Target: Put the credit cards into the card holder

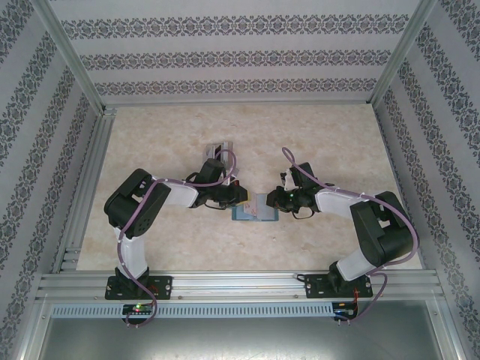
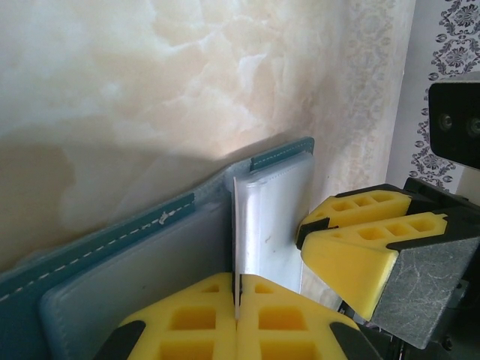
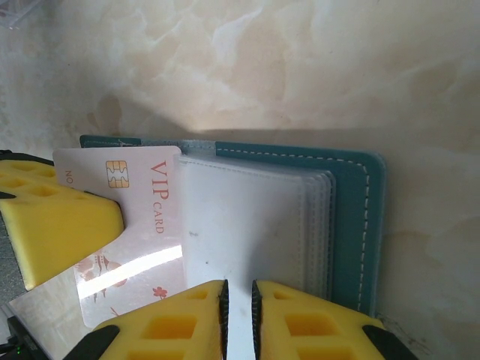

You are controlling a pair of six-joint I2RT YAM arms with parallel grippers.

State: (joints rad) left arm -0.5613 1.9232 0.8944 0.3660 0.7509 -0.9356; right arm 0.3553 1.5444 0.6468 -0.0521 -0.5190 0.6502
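The teal card holder (image 1: 255,214) lies open on the table between both arms, its pale pockets up (image 3: 349,217) (image 2: 112,241). My left gripper (image 1: 238,197) (image 2: 236,300) is shut on a pale credit card printed "VIP CARD" with a gold chip (image 3: 142,217); in the left wrist view the card (image 2: 235,240) stands edge-on against the pale pocket's left edge. My right gripper (image 1: 279,199) (image 3: 238,300) holds nothing, with a narrow gap between its pads. Its yellow fingers (image 2: 352,240) sit at the holder's right edge.
A clear plastic stand (image 1: 217,150) sits on the marble-patterned table behind the left arm. Patterned walls and aluminium rails (image 1: 82,202) close in the table on three sides. The left gripper's yellow finger (image 3: 52,225) lies close beside the right gripper.
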